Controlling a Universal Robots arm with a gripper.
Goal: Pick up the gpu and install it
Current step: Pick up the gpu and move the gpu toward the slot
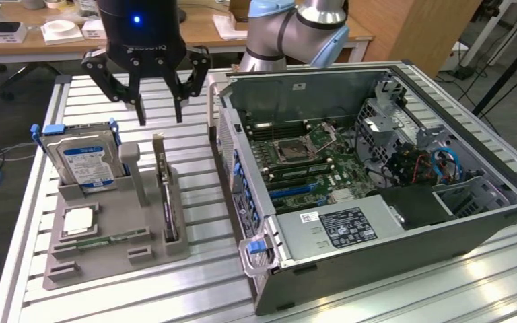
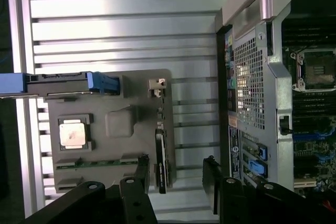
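The gpu stands on its edge in a slot of the grey holder on the tabletop. It sits between the hard drive and the open computer case.

The claw hangs above the far end of the card, spread wide and holding nothing. In the wrist view the gpu lies between the fingers of the claw, but nearer to one of them.

The step in hand looks like the approach for the grasp. To do it well, I judge:
- The claw should be centred over the thin edge, so that both fingers meet the flat faces together.
- The descent should be straight down, clear of the holder's posts.
- The grip should fall on the board or the cooler block, not on small parts.

An off-centre close could tilt the card in its slot.
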